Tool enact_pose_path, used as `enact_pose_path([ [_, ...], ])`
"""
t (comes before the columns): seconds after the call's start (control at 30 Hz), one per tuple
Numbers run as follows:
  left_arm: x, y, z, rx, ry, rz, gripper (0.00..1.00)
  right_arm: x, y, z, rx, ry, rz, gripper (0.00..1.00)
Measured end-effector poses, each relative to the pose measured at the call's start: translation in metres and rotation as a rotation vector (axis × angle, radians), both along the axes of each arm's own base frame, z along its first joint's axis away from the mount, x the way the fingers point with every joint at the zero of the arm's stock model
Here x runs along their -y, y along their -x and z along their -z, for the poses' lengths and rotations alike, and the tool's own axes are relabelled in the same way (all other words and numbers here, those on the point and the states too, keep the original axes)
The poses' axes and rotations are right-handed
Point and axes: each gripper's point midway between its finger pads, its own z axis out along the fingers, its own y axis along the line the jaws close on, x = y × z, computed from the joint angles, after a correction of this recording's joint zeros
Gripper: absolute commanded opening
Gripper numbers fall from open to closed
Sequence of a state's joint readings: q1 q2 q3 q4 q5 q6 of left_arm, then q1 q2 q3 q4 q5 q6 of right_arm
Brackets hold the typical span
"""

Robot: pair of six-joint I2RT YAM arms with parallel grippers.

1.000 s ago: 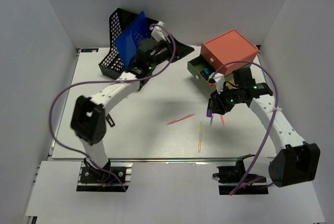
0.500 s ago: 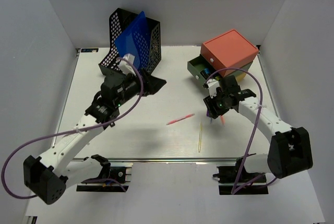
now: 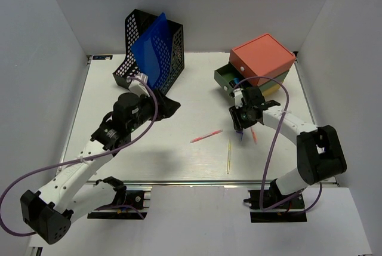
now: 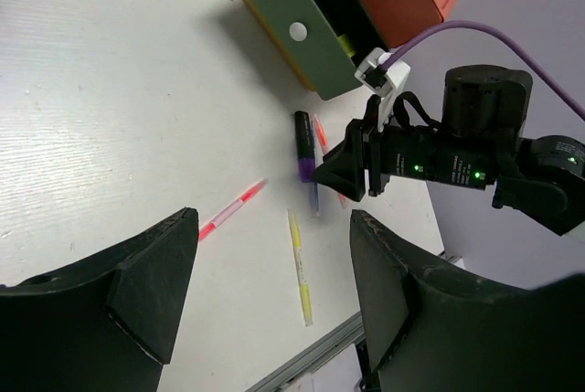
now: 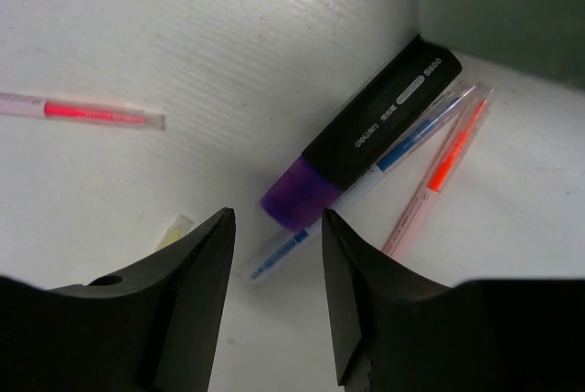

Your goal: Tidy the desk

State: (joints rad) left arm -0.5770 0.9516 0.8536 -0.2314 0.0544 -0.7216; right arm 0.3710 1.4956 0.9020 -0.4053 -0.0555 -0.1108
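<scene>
Far left at the back of the desk [image 3: 179, 157], a black mesh rack [image 3: 174, 47] stands with a blue folder [image 3: 149, 50] leaning in it. The desk itself lies flat under both my arms, white and faintly ribbed, reaching from wall to wall in the top view.

Just in front of the rack, my left gripper [image 3: 170, 105] hangs high over the desk. Its fingers [image 4: 151, 291] stand wide apart, with only bare desk and pens showing in the gap. It holds nothing.

Moving right to mid-desk, a pink pen [image 3: 206, 136] lies on a slant, on its own. Near it but not touching, a yellow pen [image 3: 228, 156] lies closer to the front edge, pointing roughly front to back.

Further right, my right gripper [image 5: 274, 264] hovers over a small cluster. Its fingers [image 5: 196, 291] are apart and clamped on nothing, and I can't tell whether the tips touch the desk. In the gap I see the purple end of a black marker [image 5: 366, 136]. A blue pen [image 5: 407, 147] lies tight along the marker, its lower end poking out past the purple tip. An orange pen [image 5: 439, 173] lies just beside the blue one.

The marker's black end points at a green drawer [image 3: 228, 78], which stands pulled out beneath an orange box [image 3: 262, 56] at the back right. What's in the drawer I can't make out.
</scene>
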Motion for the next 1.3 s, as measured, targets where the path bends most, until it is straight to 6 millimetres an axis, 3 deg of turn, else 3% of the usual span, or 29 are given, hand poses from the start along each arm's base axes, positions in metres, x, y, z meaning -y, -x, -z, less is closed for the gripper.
enact_pose_path([
  [0.77, -0.021, 0.003, 0.026, -0.031, -0.074, -0.077, 0.8, 0.004, -0.034, 0.017, 0.046, 0.053, 0.104, 0.49],
  [1.3, -0.024, 0.002, 0.029, -0.02, -0.106, -0.076, 0.81, 0.01, -0.031, 0.019, 0.092, 0.078, 0.085, 0.53],
])
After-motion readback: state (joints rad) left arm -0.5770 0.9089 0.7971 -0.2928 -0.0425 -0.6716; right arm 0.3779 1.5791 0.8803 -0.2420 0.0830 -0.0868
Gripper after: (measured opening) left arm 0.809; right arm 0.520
